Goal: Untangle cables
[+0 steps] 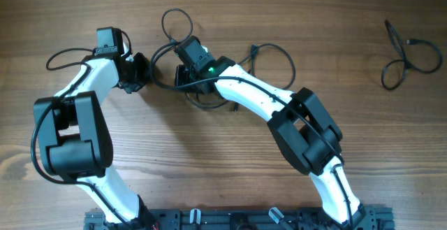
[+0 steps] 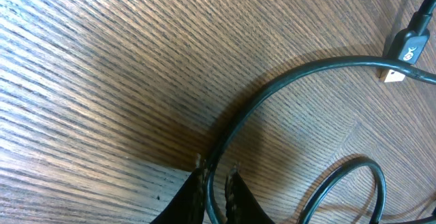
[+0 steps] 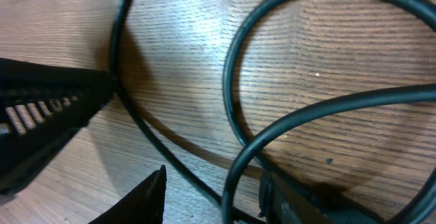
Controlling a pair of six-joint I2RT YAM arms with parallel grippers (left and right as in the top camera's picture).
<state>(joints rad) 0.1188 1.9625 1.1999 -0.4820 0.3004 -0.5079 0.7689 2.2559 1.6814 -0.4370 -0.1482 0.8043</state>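
– Cables [image 1: 202,103] are lying in a knot near the middle of the table [image 1: 223,188]. One more cable [image 1: 407,61] is lying far off to the right.
– What is the left gripper [image 2: 215,178] doing?
– It is pinching a cable [image 2: 286,80] tight. A plug [image 2: 407,47] is lying nearby.
– And the right gripper [image 3: 138,125]?
– It is hanging open, with a cable [image 3: 119,20] running between its fingers [image 3: 41,115].

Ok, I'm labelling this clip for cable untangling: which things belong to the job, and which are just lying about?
Job: tangled cables; left claw, shut on one strand; right claw, open by a strand; lone looped cable, far right, apart from the tangle.
Just there: left arm's own wire; wooden table.
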